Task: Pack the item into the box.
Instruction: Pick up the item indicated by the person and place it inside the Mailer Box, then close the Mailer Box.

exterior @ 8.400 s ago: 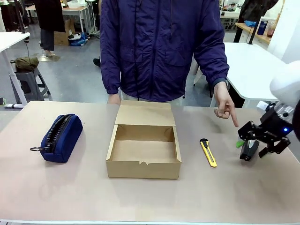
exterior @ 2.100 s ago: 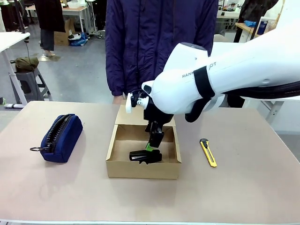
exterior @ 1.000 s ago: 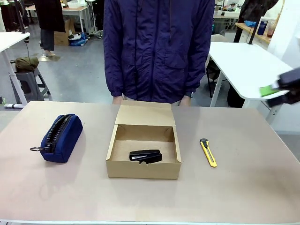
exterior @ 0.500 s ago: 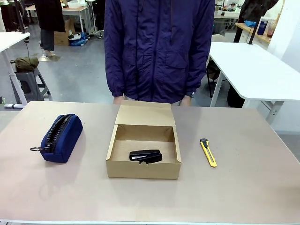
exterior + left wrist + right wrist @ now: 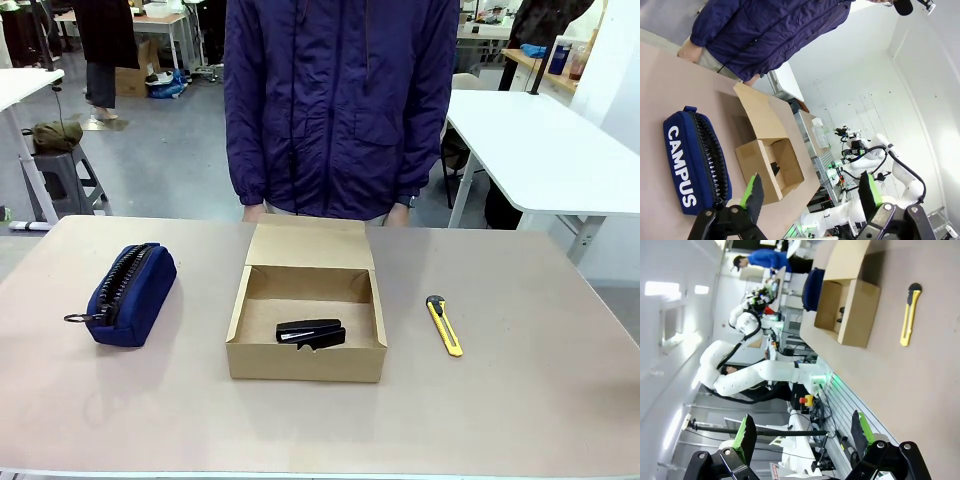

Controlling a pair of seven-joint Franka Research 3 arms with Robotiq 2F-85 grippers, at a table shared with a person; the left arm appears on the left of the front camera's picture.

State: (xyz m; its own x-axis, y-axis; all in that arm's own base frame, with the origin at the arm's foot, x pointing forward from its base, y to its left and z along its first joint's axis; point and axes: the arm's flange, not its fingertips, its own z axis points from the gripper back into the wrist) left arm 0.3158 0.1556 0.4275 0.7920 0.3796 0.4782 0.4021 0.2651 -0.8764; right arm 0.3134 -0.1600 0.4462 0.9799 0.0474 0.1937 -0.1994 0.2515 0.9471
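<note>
Black stapler [image 5: 310, 332] lay flat inside the brown cardboard box [image 5: 305, 362], near its front wall; lid flap open. Left gripper [image 5: 811, 189] and right gripper [image 5: 804, 430]: both spread, empty, well apart from box. Packing judged done; advised holding both clear, stapler undisturbed.

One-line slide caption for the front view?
Black item lies in the open box, navy pouch left, utility knife right, person standing behind.

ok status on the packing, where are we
Left tool open, empty. Right tool open, empty. Item lying inside the box, lid flap open. Pouch left of box, knife right, both apart from it.
</note>
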